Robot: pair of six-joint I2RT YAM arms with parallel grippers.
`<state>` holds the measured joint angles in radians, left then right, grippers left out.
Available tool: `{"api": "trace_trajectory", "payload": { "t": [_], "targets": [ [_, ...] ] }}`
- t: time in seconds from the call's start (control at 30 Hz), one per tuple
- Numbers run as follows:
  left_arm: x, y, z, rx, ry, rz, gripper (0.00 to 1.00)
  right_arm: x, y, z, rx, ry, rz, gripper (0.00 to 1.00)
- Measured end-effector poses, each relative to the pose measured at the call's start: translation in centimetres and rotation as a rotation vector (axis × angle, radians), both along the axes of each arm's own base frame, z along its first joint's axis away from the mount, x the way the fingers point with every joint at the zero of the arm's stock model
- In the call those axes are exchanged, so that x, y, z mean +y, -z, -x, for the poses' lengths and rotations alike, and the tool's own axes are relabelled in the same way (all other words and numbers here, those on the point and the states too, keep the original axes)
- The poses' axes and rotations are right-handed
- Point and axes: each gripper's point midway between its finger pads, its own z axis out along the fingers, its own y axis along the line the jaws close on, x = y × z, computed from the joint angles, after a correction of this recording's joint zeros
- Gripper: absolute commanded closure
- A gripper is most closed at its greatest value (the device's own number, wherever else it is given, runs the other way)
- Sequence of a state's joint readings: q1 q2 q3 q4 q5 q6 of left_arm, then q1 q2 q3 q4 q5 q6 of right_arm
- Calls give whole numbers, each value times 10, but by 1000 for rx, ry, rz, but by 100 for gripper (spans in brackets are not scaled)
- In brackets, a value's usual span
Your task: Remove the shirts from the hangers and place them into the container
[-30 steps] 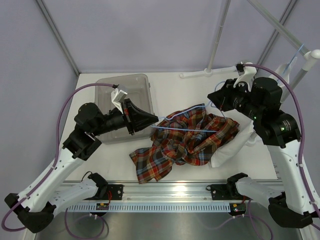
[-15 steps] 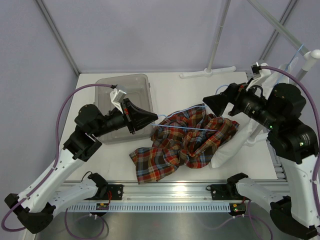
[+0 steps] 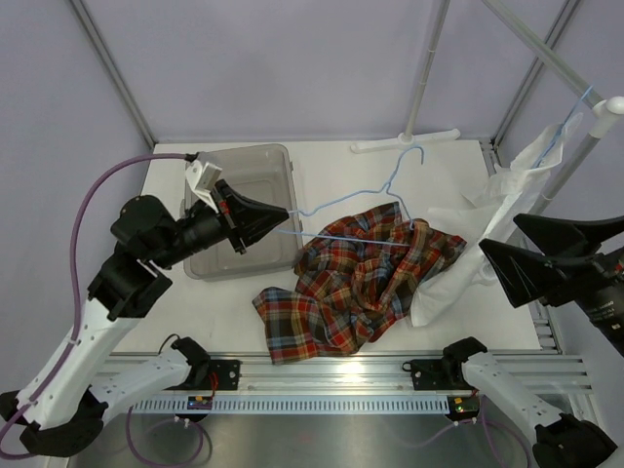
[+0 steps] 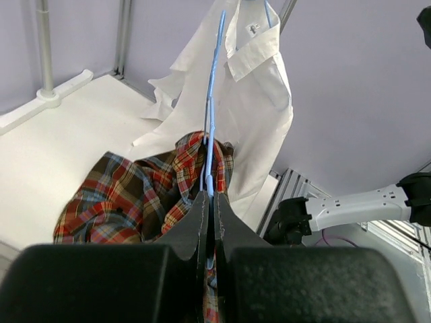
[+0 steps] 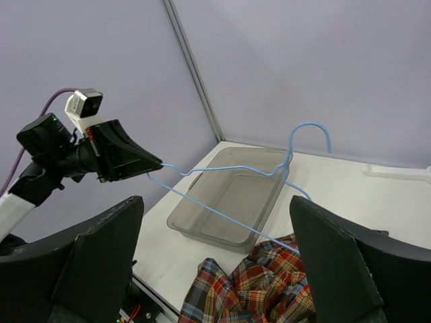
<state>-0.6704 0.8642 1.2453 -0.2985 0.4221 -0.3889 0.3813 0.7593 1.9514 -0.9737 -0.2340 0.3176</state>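
- Looking for writing turns up only a small tag [image 4: 252,28] inside the collar of the white shirt [image 4: 259,94]; its print is too small to read.
- Everything rests on a white table top [image 3: 195,302], closed in by pale lilac wall panels [image 3: 273,68] set in metal frames.
- The container [image 3: 290,166], a grey see-through tub, sits at the back left of the table. A white rack foot [image 3: 405,142] stands behind it and to its right.
- The left gripper [image 3: 286,212] hangs over the container's right rim, jaws clenched on one corner of a light-blue hanger [image 4: 214,94].
- The hanger's long axis runs from that corner to the right, away from the container, and its hook points toward the back wall.
- Its far corner disappears into the plaid folds, and I cannot tell whether it is threaded through the cloth.
- The plaid shirt [image 3: 361,283] lies crumpled on the table just right of the container.
- The white shirt hangs from a second hanger [image 3: 583,97] on the rack, far right of the container. Its lower part drapes onto the table and touches the plaid shirt's right side.
- The right gripper [image 3: 500,234] is well to the right of the container, beyond both shirts, with its jaws spread wide and grasping nothing.
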Motion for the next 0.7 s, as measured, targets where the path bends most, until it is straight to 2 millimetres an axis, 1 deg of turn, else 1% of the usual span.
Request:
{"api": "trace_trajectory", "payload": {
  "t": [0.07, 0.1, 0.23, 0.33, 0.4, 0.5, 0.6, 0.63, 0.67, 0.7],
  "targets": [
    [10, 4, 7, 22, -25, -10, 100, -6, 5, 4, 2, 22, -6, 1],
    [15, 8, 9, 36, -41, -20, 100, -8, 10, 3, 13, 35, -5, 1],
    [33, 27, 16, 109, -104, -80, 100, -10, 30, -9, 75, 71, 9, 1],
    [41, 35, 17, 153, -136, -120, 100, -10, 41, -16, 117, 89, 22, 1],
    [43, 38, 18, 162, -143, -129, 100, -12, 43, -16, 124, 98, 22, 1],
    [42, 32, 20, 124, -133, -99, 100, -17, 44, -10, 119, 114, 16, 1],
    [41, 25, 19, 51, -130, -31, 100, -26, 40, 2, 89, 133, -2, 1],
    [40, 17, 18, 12, -129, 3, 100, -29, 36, 8, 74, 140, -12, 1],
    [39, 14, 17, -1, -127, 15, 100, -33, 34, 14, 59, 147, -20, 1],
    [36, 7, 13, -32, -126, 42, 100, -38, 31, 21, 45, 157, -30, 1]
  ]
}}
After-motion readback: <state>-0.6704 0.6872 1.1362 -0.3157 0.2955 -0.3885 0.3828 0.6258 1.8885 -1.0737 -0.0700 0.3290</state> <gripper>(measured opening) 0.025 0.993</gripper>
